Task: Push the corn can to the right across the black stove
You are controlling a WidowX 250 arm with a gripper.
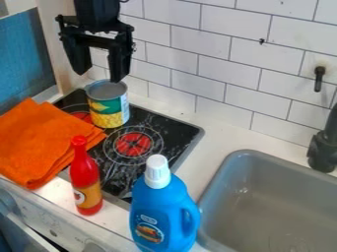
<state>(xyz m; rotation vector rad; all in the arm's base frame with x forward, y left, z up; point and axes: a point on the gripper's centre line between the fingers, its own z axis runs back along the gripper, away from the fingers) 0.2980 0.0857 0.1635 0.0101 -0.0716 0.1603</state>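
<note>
The black gripper (99, 74) hangs at the upper left with its two fingers spread apart and nothing between them. Just below it, a corn can (109, 106) with a green and yellow label stands upright at the back of the black stovetop (181, 129). An orange cloth (39, 138) lies folded over the stove's left side. A red sauce bottle (85, 177) stands upright by the stove's front edge. To its right, a blue detergent bottle (163, 211) with a white cap stands upright near the counter's front.
A grey sink (276, 197) takes up the lower right, with a black faucet (323, 147) at its back right corner. The white tiled wall (217, 64) rises behind the counter, and a small black hook (319, 78) juts from it.
</note>
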